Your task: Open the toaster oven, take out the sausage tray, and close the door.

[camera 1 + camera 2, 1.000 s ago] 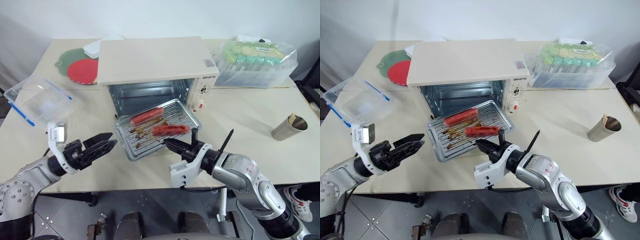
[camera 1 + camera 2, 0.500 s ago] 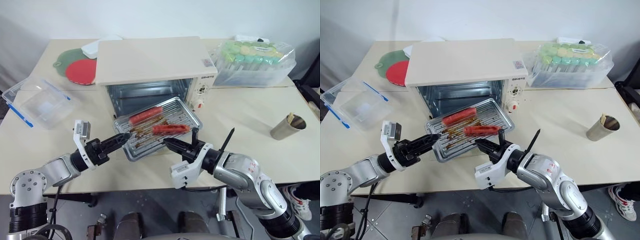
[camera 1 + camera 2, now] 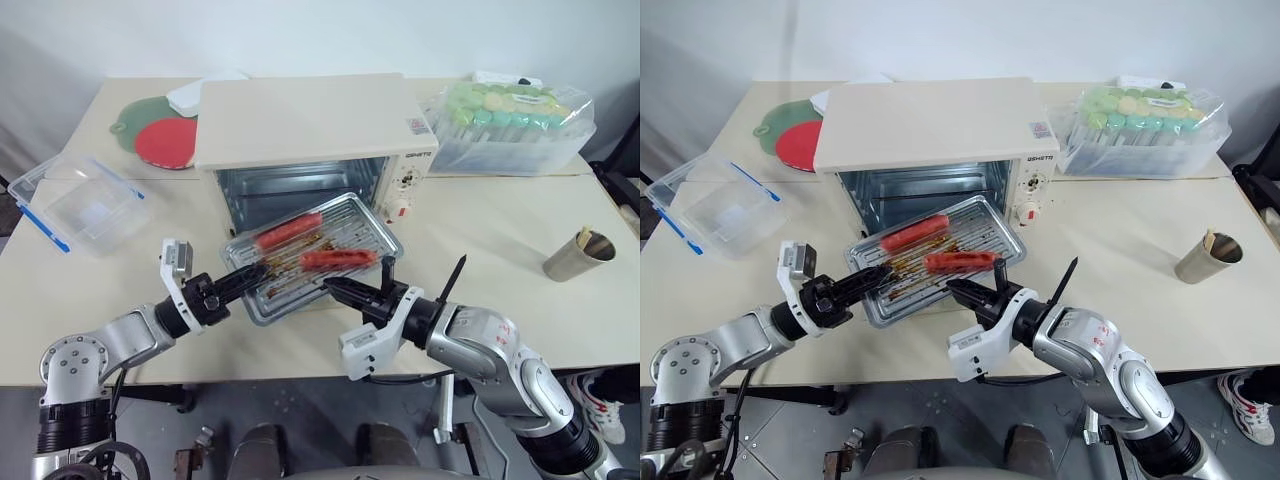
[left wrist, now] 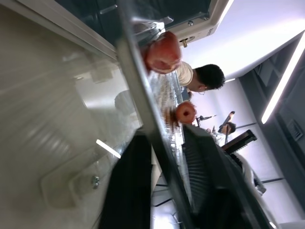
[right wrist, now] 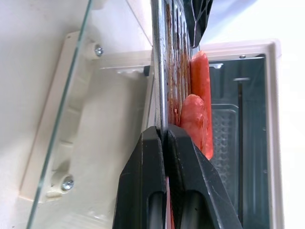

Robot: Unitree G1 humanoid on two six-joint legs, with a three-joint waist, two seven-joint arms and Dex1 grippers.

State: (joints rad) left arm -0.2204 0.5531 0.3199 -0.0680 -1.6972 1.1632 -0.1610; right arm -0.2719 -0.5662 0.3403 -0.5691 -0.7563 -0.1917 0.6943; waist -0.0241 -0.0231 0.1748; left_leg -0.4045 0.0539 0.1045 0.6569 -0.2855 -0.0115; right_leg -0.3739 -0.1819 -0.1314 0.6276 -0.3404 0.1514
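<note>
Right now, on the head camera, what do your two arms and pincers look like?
Both arms are silver-grey metal with rounded joints and black wrist sections. Each pincer, left and right, has two tapered black fingers. A white camera block sits by each wrist, and a black cable hangs beneath the left arm.

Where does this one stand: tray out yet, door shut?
Done: the door is open and lies flat. In hand: the right gripper pinches the sausage tray at its front rim, left gripper closing around its left edge, just outside the toaster oven. Left: set the tray down, close the door.
</note>
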